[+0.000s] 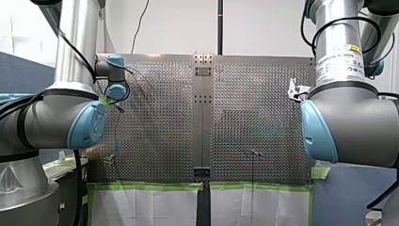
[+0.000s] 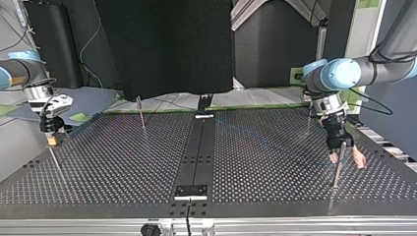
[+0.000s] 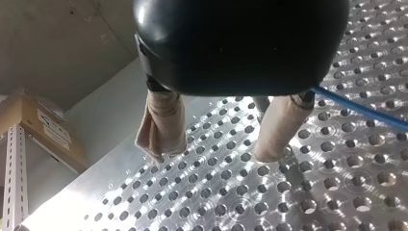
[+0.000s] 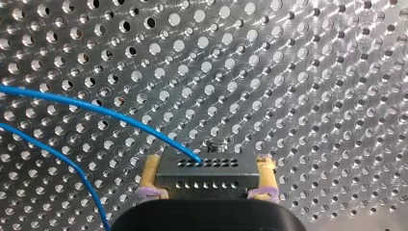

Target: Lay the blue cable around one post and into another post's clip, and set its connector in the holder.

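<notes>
The right tool [image 4: 208, 161] is clenched on the connector [image 4: 207, 174], a dark block with rows of small holes that sits squarely between its yellow pads [image 4: 150, 169], held above the perforated table [image 4: 298, 72]. The blue cable [image 4: 96, 108] leaves the connector's upper face and curves away across the table, and a second stretch of it runs lower down beside the tool. In the top view this tool [image 2: 51, 135] hangs near the table's left edge. The left tool [image 3: 211, 154] is released: its beige pads [image 3: 163, 122] stand well apart with bare table between them. The cable [image 3: 365, 110] comes out from behind one pad and runs off low over the holes; whether it touches that pad cannot be told. In the top view the left tool [image 2: 346, 160] is low over the table at the right, pads spread, with a thin upright post [image 2: 336, 173] just beside them, and the cable [image 2: 265, 142] shows faintly, trailing from there toward the table's middle.
</notes>
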### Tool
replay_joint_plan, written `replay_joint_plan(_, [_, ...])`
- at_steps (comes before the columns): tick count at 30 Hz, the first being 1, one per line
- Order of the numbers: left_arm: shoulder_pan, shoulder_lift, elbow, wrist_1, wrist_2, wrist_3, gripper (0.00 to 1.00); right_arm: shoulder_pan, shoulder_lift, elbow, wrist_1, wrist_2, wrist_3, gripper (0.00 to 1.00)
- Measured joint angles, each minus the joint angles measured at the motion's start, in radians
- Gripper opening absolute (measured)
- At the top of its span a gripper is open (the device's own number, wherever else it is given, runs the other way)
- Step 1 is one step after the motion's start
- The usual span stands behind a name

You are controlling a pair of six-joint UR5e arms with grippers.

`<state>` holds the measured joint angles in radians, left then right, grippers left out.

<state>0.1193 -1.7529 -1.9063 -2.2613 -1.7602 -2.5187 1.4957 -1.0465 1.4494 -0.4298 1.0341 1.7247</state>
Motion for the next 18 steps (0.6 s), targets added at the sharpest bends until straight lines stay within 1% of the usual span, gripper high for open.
replay_joint_plan(4, [0.0,0.0,0.0,0.0,0.0,0.0,1.0,0.0,0.0,0.0,0.0,0.0,0.0,0.0])
replay_joint_plan(5, [0.0,0.0,0.0,0.0,0.0,0.0,1.0,0.0,0.0,0.0,0.0,0.0,0.0,0.26])
replay_joint_plan(6, [0.0,0.0,0.0,0.0,0.0,0.0,1.0,0.0,0.0,0.0,0.0,0.0,0.0,0.26])
replay_joint_plan(7, [0.0,0.0,0.0,0.0,-0.001,0.0,1.0,0.0,0.0,0.0,0.0,0.0,0.0,0.57])
replay_joint_plan(8, [0.0,0.0,0.0,0.0,-0.001,0.0,1.0,0.0,0.0,0.0,0.0,0.0,0.0,1.0])
replay_joint_plan(18, [-0.008,0.0,0.0,-0.011,-0.003,0.019,1.0,0.0,0.0,0.0,0.0,0.0,0.0,1.0])
